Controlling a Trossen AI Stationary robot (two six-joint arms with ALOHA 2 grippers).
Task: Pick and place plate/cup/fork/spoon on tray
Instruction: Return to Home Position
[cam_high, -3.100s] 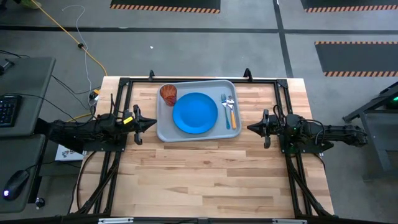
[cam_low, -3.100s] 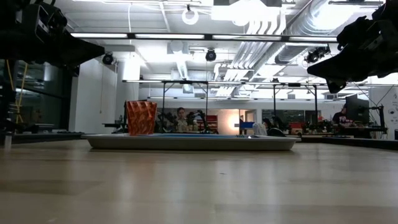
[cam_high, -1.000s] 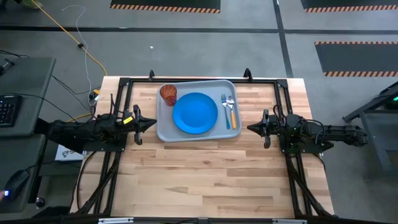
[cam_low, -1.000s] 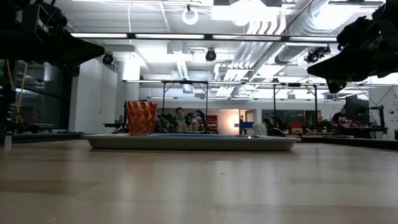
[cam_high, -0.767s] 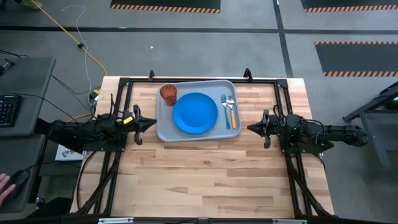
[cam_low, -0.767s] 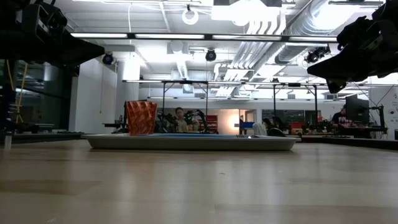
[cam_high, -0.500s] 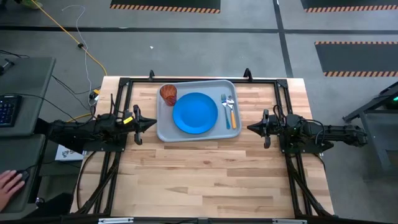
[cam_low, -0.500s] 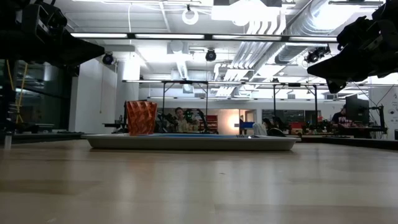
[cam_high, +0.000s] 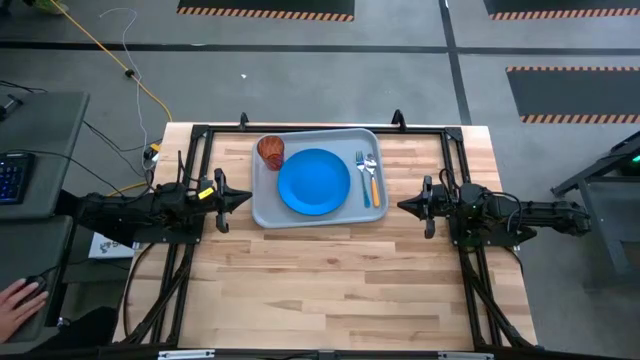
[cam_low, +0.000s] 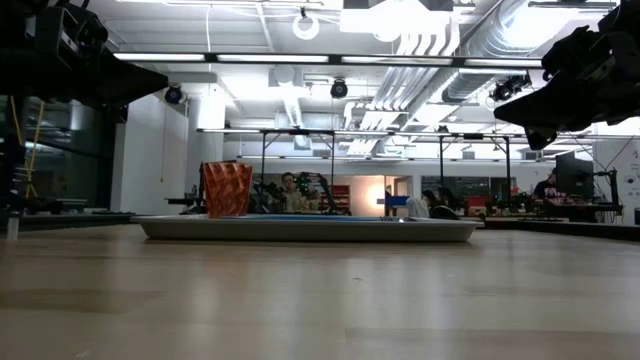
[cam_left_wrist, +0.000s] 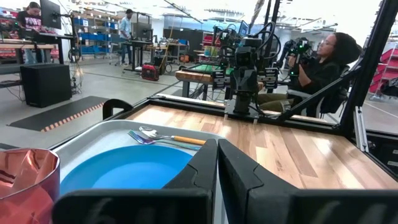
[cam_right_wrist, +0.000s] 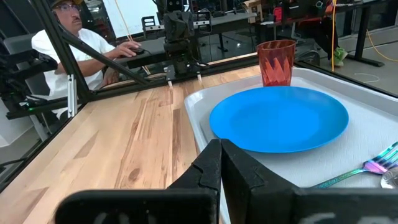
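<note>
The pale grey-blue tray (cam_high: 262, 208) lies on the far middle of the table. On it lie the blue plate (cam_high: 314, 181), the reddish-brown cup (cam_high: 271, 151) at its far left corner, and the fork (cam_high: 363, 178) and orange-handled spoon (cam_high: 375, 185) side by side at its right. My left gripper (cam_high: 246, 197) is shut and empty just left of the tray. My right gripper (cam_high: 402, 206) is shut and empty just right of the tray. Both hover above the table.
Black frame rails (cam_high: 320, 129) run along the table's far, left and right sides. Bare wood (cam_high: 320, 280) fills the near half of the table. A person's hand (cam_high: 15, 300) shows at a desk left of the table. A person (cam_right_wrist: 74, 43) sits beyond the left arm.
Both arms have kept still. A person's hand has come into view at the desk off the table's left side.
</note>
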